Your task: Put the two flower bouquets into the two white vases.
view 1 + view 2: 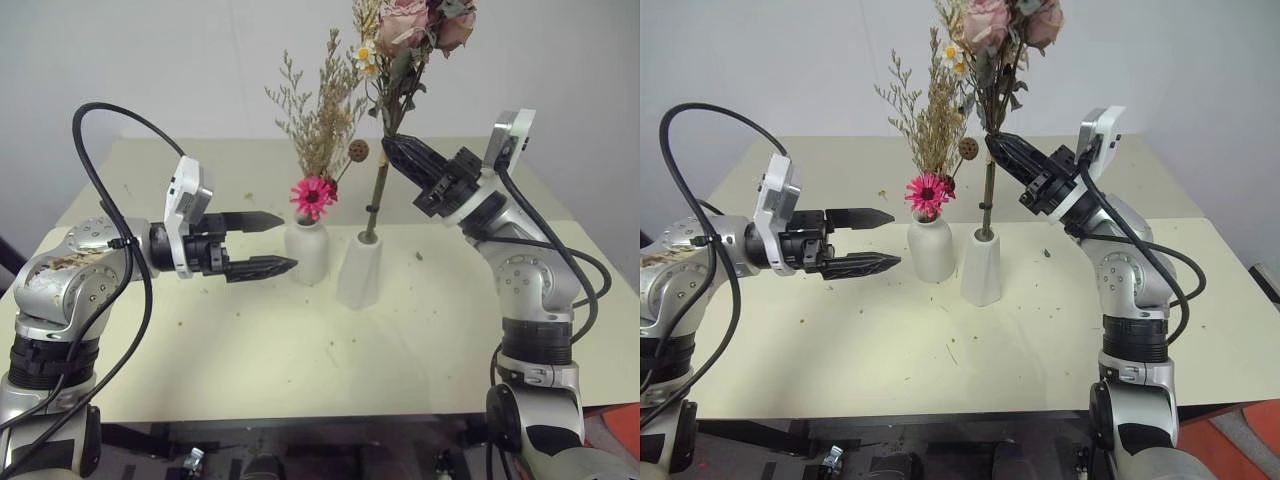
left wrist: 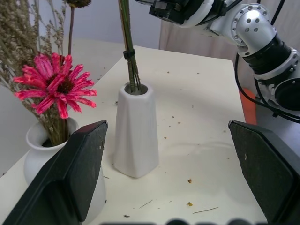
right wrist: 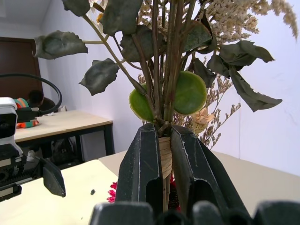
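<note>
On the cream table (image 1: 250, 360) I have the grass bunch (image 1: 318, 130) in the round vase (image 1: 307, 252) and my right gripper (image 1: 398, 151) clamping the rose bunch (image 1: 405, 40), stems entering the tall vase (image 1: 359, 268) beside it, only release left, left gripper (image 1: 277, 242) open, empty.

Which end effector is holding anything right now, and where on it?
The right end effector is shut on the rose bouquet, gripping its bound stems above the tall vase. The left end effector is open, holding nothing.
</note>
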Action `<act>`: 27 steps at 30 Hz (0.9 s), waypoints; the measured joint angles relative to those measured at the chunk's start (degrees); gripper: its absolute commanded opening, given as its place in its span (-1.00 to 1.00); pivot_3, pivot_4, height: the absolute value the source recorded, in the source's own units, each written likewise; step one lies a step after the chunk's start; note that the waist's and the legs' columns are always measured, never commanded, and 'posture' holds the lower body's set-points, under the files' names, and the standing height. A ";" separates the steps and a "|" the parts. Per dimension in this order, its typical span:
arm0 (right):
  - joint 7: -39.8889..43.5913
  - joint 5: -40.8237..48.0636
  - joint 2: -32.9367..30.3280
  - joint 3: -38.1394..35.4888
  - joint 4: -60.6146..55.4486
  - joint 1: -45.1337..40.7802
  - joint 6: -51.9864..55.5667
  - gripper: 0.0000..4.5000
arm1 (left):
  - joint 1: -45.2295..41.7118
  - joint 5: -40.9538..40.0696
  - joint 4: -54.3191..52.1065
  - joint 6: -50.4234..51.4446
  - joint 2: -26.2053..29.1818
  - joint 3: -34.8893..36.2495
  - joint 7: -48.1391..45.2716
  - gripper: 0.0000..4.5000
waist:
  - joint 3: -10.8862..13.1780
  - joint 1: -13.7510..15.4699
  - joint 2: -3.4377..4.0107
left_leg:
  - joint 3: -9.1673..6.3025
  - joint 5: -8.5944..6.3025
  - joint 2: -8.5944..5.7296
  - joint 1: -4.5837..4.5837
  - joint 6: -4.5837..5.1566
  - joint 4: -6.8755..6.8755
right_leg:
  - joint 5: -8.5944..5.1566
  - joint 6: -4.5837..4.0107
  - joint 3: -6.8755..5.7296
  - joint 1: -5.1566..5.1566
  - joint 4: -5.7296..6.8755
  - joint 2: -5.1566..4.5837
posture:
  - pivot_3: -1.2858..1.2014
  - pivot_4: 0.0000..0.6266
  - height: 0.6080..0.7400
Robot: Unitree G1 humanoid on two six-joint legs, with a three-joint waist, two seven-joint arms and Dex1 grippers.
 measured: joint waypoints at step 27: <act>5.47 -4.93 -1.55 4.44 1.05 8.33 -7.40 0.35 | 0.00 -0.21 -1.33 1.17 -0.48 0.01 1.57 1.00 | 0.00 0.07 0.00 | 0.00 0.00 -0.01 0.00 0.00 0.00 | -0.03 0.05 0.00 0.01 -0.02 -0.01 | 0.03 -0.52 1.00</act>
